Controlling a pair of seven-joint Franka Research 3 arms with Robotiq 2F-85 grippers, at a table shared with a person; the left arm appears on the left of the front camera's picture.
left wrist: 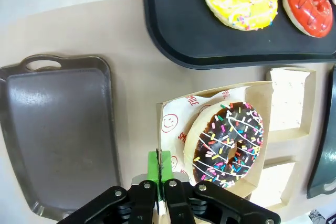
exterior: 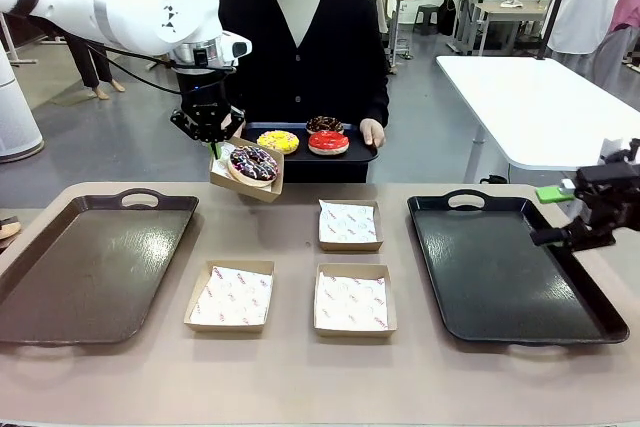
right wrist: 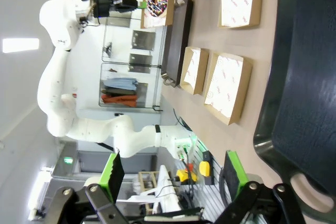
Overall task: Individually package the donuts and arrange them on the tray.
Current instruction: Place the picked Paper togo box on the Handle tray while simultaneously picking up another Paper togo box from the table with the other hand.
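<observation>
Left end effector point(left wrist: 159, 167) clenched on the rim of a cardboard box point(left wrist: 265, 124); the sprinkled donut point(left wrist: 247, 129) lies in it on printed paper, aloft beside the person's glossy black tray point(left wrist: 178, 30), which carries the yellow donut point(left wrist: 226, 3), red donut point(left wrist: 315, 17) and dark donut point(exterior: 323, 124). Right end effector point(right wrist: 172, 170) released, well right of that tray, above the beige worktop point(exterior: 300, 377)

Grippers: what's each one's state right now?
Left gripper: shut on the edge of the box carrying the sprinkled donut.
Right gripper: open, holding nothing.
</observation>
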